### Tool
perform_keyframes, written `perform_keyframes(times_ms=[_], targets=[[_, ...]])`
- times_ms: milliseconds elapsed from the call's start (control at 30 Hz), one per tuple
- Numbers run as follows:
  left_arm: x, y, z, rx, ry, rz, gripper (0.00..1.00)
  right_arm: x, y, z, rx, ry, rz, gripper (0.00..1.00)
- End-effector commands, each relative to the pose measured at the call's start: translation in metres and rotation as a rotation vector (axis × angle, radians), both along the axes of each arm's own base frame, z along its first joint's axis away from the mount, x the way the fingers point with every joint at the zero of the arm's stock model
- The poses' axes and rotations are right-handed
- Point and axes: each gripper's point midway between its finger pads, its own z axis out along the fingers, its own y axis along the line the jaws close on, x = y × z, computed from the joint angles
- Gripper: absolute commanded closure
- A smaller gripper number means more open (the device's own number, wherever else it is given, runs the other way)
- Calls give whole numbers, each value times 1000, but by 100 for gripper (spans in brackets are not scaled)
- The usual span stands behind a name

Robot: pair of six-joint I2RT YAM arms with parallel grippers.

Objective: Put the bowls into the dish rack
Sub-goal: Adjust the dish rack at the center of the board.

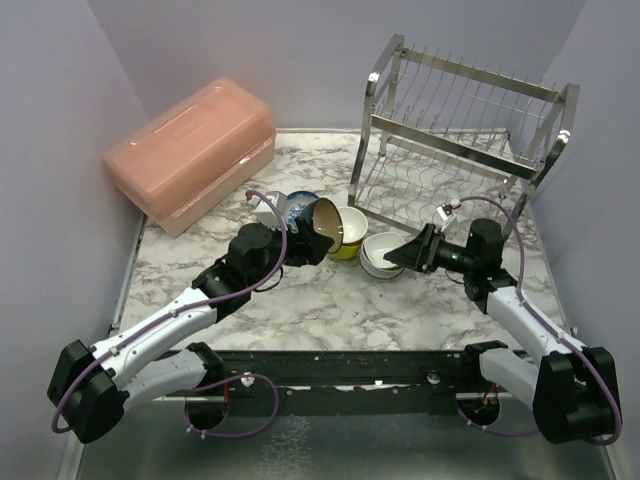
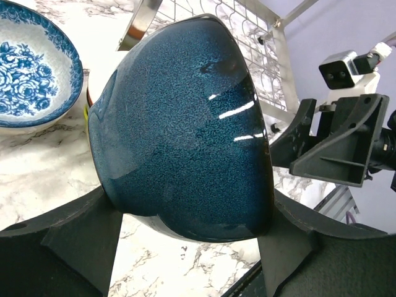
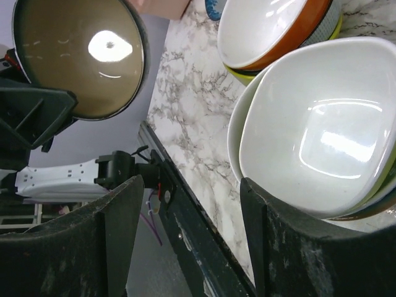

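Pale lilac walls point(image 1: 300, 50); white grey-veined marble table point(image 1: 330, 300); bright even light

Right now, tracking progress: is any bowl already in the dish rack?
No, both wire shelves of the dish rack are bare in the top view.

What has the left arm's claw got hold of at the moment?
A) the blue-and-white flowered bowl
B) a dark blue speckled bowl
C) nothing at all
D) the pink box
B: the left gripper has a finger on either side of the dark blue speckled bowl, which is tipped on its side, while the flowered bowl sits apart on the table.
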Motion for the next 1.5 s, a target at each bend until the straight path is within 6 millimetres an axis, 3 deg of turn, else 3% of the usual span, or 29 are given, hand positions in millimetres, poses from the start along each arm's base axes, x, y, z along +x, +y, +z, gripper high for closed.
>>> perform_keyframes(times_ms=[0, 333, 667, 933, 1333, 1467], targets=[[5, -12, 38, -121, -81, -28, 100, -12, -1, 5, -6, -25, 17, 32], [-2, -36, 44, -172, -48, -136, 100, -7, -23, 17, -142, -120, -140, 31], [-4, -51, 47, -198, -41, -198, 100, 24, -121, 21, -514, -159, -683, 13], [-4, -50, 43, -200, -37, -193, 100, 36, -189, 14, -754, -157, -985, 15], [-3, -51, 40, -197, -39, -191, 100, 38, -242, -6, -871, -52, -1302, 23], [-3, -50, 38, -191, -40, -188, 100, 36, -253, -4, -893, -33, -1379, 23]])
